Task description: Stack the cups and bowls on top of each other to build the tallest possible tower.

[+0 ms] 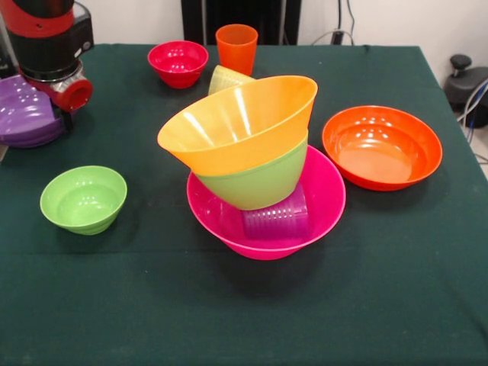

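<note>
The tower stands mid-table. A large pink bowl [328, 200] is its base, with a purple cup [276, 217] lying on its side inside. A medium green bowl [259, 183] leans on the cup, and a yellow-orange bowl [240, 122] is nested in it, tilted left. My gripper [53, 99] is at the far left, at the end of the red and black arm, right against a large purple bowl [23, 114]. I cannot tell whether it grips the bowl. Loose on the cloth are an orange-red bowl [381, 146], a small green bowl [84, 200], a small red bowl [178, 62], an orange cup [236, 47] and a yellow cup [223, 78].
The table has a dark green cloth [244, 320]. Its right edge runs down past the orange-red bowl. A black device [467, 80] with cables stands off the table at the right. A dark stand [240, 15] is behind the far edge.
</note>
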Robot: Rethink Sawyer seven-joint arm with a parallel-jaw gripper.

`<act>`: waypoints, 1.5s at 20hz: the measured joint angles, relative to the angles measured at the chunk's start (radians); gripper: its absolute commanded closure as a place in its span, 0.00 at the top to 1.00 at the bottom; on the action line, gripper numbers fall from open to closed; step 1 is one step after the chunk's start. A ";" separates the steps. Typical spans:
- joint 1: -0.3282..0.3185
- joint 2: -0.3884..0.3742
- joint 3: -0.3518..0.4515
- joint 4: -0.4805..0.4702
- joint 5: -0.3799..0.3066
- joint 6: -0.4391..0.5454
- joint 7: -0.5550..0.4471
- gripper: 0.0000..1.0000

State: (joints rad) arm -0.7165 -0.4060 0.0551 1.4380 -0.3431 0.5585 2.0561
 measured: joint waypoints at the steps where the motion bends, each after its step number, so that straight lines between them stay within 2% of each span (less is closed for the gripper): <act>1: 0.002 -0.001 -0.002 0.000 0.000 0.000 0.000 0.00; 7: 0.050 -0.039 -0.036 0.018 0.000 0.000 0.000 0.00; 12: 0.063 -0.082 -0.037 0.040 0.000 0.004 0.000 0.00; 15: 0.056 -0.106 -0.033 0.045 0.000 0.009 0.000 0.00; 23: -0.032 -0.169 -0.016 0.057 -0.003 0.033 0.000 0.00; 30: -0.033 -0.214 -0.017 0.104 0.000 0.033 0.000 0.00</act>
State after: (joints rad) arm -0.7493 -0.6197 0.0382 1.5418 -0.3431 0.5917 2.0561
